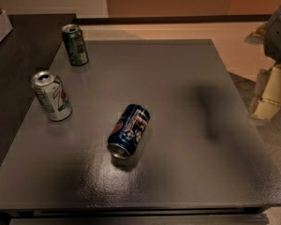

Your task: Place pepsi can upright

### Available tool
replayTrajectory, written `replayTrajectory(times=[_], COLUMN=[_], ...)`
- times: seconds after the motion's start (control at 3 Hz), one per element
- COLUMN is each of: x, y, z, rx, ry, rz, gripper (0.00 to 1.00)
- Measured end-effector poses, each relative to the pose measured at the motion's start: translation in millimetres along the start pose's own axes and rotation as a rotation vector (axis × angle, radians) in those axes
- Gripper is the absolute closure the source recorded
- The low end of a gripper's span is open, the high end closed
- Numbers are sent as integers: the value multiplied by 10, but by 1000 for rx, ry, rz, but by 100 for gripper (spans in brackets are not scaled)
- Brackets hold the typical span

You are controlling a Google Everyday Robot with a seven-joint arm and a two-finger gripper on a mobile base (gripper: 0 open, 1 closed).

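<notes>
Dark blue with its round logo showing, the pepsi can point(129, 131) lies on its side near the middle of the grey table point(187, 172) — silver top towards the near edge, base pointing far and slightly right; nothing touches it. Two cans stand upright to the left, well apart from it: a white can point(52, 96) nearer, a green can point(75, 44) farther back. At the right edge of the view, past the table's side, sits the pale gripper point(270, 90) — wide or narrow, I cannot tell; a soft shadow point(210, 114) lies on the table right of the pepsi can.
</notes>
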State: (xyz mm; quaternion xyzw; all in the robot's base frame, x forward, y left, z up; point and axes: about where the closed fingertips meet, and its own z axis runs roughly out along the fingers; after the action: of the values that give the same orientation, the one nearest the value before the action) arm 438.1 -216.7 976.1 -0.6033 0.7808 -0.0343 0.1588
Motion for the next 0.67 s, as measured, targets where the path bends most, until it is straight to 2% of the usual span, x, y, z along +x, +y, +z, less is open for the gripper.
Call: replayTrajectory(times=[0.33, 0.67], x=[-13, -222], y=[-2, 13], z=[-4, 121], rx=[6, -7], ry=[1, 10], rz=[-5, -114], gripper=[0, 0])
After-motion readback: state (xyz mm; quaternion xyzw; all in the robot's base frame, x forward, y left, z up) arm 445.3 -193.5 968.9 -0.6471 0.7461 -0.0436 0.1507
